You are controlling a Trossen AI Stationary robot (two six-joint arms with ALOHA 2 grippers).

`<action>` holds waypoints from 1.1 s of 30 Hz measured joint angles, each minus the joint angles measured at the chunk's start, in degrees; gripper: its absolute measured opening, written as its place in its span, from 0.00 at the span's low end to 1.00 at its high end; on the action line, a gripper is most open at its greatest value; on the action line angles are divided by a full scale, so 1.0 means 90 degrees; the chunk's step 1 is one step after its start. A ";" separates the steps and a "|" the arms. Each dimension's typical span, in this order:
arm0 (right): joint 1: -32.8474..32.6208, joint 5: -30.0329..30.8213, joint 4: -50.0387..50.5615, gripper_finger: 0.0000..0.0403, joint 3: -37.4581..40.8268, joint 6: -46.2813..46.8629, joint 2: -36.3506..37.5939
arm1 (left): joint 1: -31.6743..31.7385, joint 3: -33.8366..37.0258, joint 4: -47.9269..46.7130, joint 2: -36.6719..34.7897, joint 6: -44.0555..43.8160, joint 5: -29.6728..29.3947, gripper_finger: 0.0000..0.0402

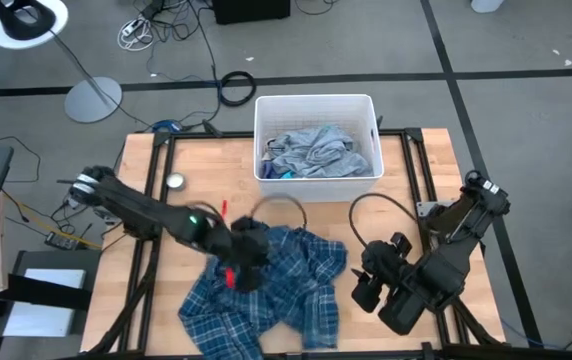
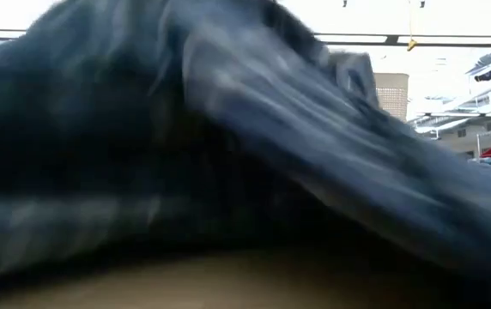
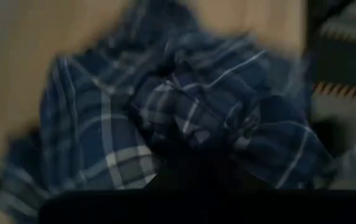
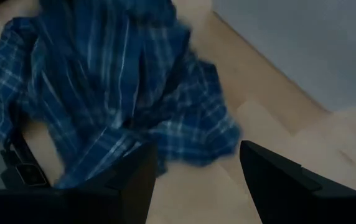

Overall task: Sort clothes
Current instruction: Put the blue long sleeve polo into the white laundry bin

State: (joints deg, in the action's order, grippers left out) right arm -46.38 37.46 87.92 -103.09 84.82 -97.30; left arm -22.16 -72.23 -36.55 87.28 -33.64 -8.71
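Observation:
The blue-white plaid shirt [image 1: 291,290] lies crumpled on the near middle of the wooden table; it fills the low view [image 2: 228,129]. My left gripper [image 1: 249,255] is over the shirt's far middle part, shut on a bunch of it [image 3: 190,118]. My right gripper [image 1: 364,288] is open and empty above bare table, just right of the shirt's right edge [image 4: 190,137]. Plain grey garments [image 1: 316,150] and a bit of turquoise cloth [image 1: 284,172] lie in the white bin [image 1: 314,98]. No other clothes are in view. My left gripper holds a gathered bunch of several folds of the plaid shirt [image 3: 184,134], coming from above and slanting from the table's left. The fingers themselves are dark and hidden under the cloth. The bunch is raised a little, and the rest of the shirt lies on the table [image 1: 216,310].
The white bin stands at the table's far middle. A small round silvery thing [image 1: 174,181] lies at the far left of the table. Black frame rails [image 1: 413,165] run along the table's left and right sides. Bare wood [image 1: 406,215] shows between the bin and my right arm.

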 joint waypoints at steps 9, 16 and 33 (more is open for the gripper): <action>-0.0290 0.0035 -0.2149 0.57 0.1845 0.0727 0.0034 | 0.0509 -0.2396 -0.0723 -0.0258 0.0696 -0.0467 0.00; -0.0349 -0.0039 -0.5357 0.57 0.3654 0.0786 0.0036 | 0.1083 -0.3383 -0.0380 -0.0256 0.1076 -0.0530 0.00; -0.0372 0.0430 -0.8110 0.57 0.6938 0.0810 0.1639 | 0.3219 -0.4507 0.4353 0.0333 0.2724 -0.1081 0.00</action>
State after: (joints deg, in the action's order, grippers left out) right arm -49.73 41.34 14.93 -40.65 92.11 -82.55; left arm 6.81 -112.80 2.62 90.27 -9.12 -18.44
